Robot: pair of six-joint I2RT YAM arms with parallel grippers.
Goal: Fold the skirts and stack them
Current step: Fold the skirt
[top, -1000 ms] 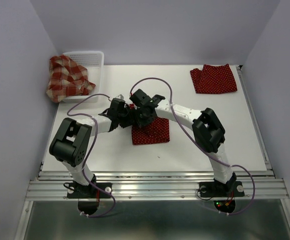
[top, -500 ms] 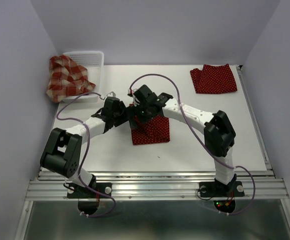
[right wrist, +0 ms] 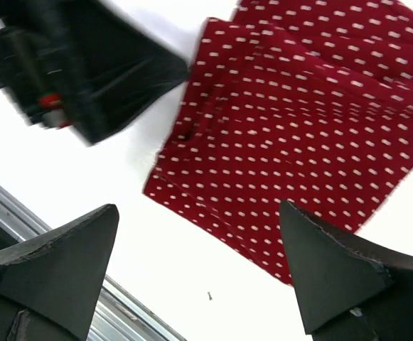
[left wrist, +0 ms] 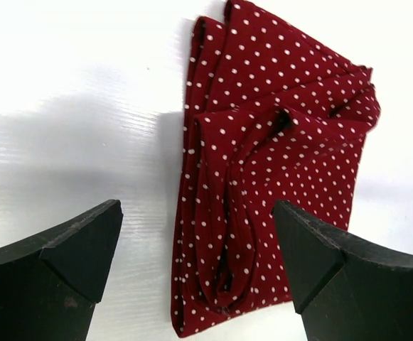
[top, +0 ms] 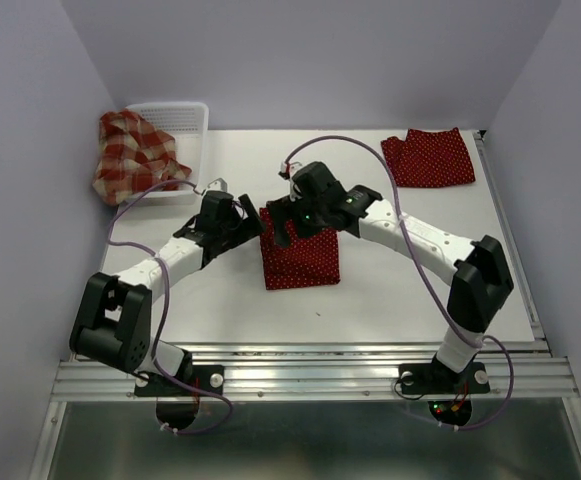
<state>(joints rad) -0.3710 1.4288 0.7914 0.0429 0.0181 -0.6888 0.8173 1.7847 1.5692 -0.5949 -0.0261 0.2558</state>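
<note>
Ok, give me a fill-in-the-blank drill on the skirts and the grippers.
The plaid skirt is draped over the white ____.
The left gripper and right gripper, jaws ____, hover above the folded polka-dot skirt.
The other polka-dot skirt lies at the far ____ corner of the table.
Missing words: basket; open; right.

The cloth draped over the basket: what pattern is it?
Red-and-cream check, a plaid skirt; the top view shows it best.
</note>
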